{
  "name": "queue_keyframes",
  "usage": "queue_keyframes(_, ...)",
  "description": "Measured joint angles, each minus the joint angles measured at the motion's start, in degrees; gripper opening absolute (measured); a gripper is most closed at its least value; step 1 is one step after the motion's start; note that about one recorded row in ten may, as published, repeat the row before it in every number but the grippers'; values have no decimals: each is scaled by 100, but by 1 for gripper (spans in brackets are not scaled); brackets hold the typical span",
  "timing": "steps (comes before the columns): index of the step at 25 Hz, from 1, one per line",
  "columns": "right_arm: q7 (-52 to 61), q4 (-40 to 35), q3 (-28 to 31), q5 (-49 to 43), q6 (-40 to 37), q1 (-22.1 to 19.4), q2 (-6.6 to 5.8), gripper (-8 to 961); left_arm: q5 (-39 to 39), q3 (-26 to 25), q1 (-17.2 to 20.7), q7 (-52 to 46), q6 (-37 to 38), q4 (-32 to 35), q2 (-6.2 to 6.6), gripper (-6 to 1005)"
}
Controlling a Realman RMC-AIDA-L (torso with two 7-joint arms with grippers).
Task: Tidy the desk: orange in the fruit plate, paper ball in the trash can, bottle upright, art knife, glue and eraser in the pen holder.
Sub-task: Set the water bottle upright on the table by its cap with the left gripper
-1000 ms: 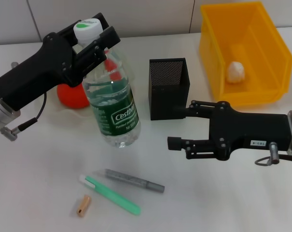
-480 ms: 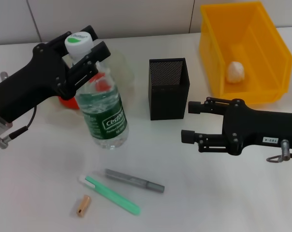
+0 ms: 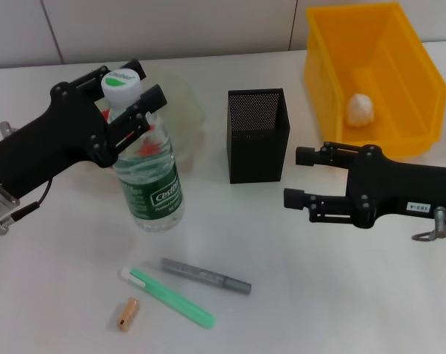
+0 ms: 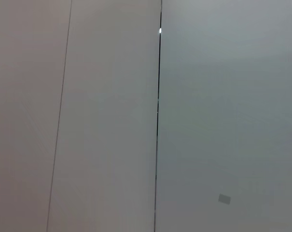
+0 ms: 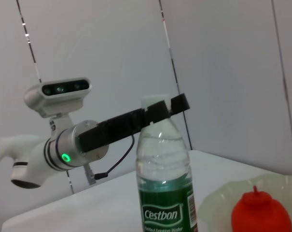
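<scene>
The bottle [image 3: 147,181] hangs nearly upright left of centre, base just above the table, with my left gripper [image 3: 136,90] shut on its neck under the white cap; the right wrist view shows the same bottle [image 5: 165,188]. Behind it the orange [image 5: 256,212] sits in the pale green fruit plate [image 3: 184,97]. The paper ball [image 3: 360,108] lies in the yellow trash can [image 3: 327,70]. My right gripper [image 3: 298,177] is open and empty, right of the black pen holder [image 3: 258,135]. The eraser [image 3: 126,313], a green stick [image 3: 171,298] and a grey stick [image 3: 206,275] lie at the front.
I cannot tell which stick is the art knife and which the glue. The left wrist view shows only wall panels. White tabletop [image 3: 318,295] spreads in front of the right arm.
My left gripper has carried the bottle left and toward the front, and the bottle has come from a lean to nearly upright. My right gripper has drawn back to the right.
</scene>
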Motion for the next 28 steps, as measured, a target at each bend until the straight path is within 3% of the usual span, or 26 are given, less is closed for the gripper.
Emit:
queue_keyframes(8, -51, 134, 274, -50, -32, 0, 3, 774, 150, -24, 56, 284, -221, -5, -4, 437)
queue_keyframes(28, -52, 198, 285, -53, 16, 64, 9, 774, 153, -50, 448, 827, -600, 18, 13, 443)
